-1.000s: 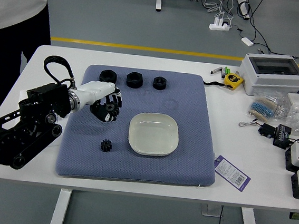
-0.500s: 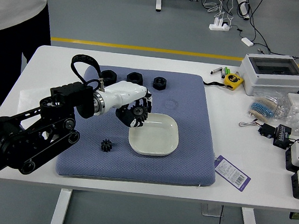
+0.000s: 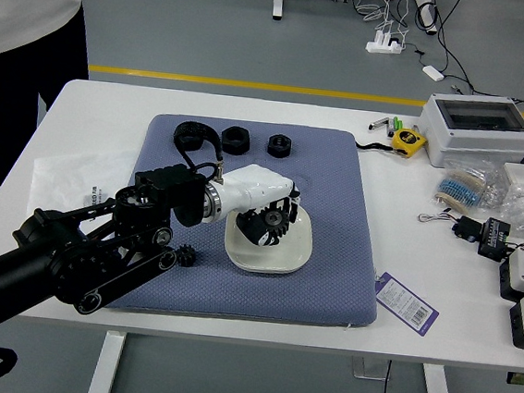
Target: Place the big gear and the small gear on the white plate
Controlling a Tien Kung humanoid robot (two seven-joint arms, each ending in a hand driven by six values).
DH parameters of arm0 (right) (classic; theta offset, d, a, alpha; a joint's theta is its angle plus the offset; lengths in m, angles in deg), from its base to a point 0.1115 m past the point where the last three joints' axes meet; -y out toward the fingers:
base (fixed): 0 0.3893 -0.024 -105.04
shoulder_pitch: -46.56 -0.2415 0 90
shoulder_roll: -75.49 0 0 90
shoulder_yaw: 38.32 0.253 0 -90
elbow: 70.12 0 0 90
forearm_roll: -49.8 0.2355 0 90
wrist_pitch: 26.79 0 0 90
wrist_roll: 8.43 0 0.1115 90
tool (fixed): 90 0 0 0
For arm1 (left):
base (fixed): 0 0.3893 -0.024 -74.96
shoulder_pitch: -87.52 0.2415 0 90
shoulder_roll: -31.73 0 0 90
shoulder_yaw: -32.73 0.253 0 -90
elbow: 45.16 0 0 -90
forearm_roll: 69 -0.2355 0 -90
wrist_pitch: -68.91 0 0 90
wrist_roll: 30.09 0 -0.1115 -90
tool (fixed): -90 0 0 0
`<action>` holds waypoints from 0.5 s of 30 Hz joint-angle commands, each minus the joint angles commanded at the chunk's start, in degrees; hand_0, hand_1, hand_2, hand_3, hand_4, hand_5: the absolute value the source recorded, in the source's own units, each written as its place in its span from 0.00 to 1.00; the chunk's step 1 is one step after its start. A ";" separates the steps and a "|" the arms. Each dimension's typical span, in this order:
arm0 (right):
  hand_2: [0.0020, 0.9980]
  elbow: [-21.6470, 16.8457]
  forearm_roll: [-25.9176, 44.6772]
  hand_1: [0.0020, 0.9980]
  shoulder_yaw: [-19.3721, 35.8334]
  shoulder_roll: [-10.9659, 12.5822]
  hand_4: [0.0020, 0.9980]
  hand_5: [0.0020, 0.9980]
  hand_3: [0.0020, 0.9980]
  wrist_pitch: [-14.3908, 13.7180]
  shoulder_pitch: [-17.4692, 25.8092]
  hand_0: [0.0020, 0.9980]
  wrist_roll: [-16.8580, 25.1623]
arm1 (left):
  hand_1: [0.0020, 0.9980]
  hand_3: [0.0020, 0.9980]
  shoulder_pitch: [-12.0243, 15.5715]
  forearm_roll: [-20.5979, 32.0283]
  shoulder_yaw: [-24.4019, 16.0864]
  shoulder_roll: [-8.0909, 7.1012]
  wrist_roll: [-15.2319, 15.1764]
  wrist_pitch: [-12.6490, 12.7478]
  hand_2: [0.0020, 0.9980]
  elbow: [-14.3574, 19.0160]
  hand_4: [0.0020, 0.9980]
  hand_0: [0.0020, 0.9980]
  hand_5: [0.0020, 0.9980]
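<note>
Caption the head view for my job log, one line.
Robot's left hand holds the big gear over the white plate; the small gear lies on the blue mat.

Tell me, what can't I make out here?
- Big gear, head view: partly covered by the left hand's fingers; whether it touches the plate is unclear.
- Small gear, head view: left edge merges with the black arm.
- Person, head view: head cut off by top edge.
</note>
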 joint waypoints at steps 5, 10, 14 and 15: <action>0.73 -0.06 -0.28 0.65 0.19 0.06 0.85 0.69 0.58 -0.08 0.06 0.65 -0.04 | 0.36 0.44 -0.35 -0.59 0.26 1.32 -1.15 0.74 0.40 -3.61 0.53 0.28 0.00; 0.73 -0.10 -0.50 0.65 0.28 0.07 0.85 0.69 0.58 -0.17 0.10 0.65 -0.09 | 0.36 0.44 -0.70 -0.98 1.07 2.38 -2.22 1.48 0.40 -6.63 0.53 0.28 0.00; 0.73 -0.13 -0.75 0.65 0.42 0.06 0.85 0.69 0.58 -0.22 0.14 0.65 -0.16 | 0.36 0.45 -0.97 -1.03 1.24 3.07 -2.78 1.97 0.41 -8.60 0.54 0.28 0.00; 0.73 -0.14 -0.77 0.65 0.43 0.06 0.85 0.69 0.58 -0.23 0.14 0.65 -0.17 | 0.36 0.45 -0.99 -1.04 1.24 3.13 -2.82 2.02 0.41 -8.77 0.54 0.28 0.00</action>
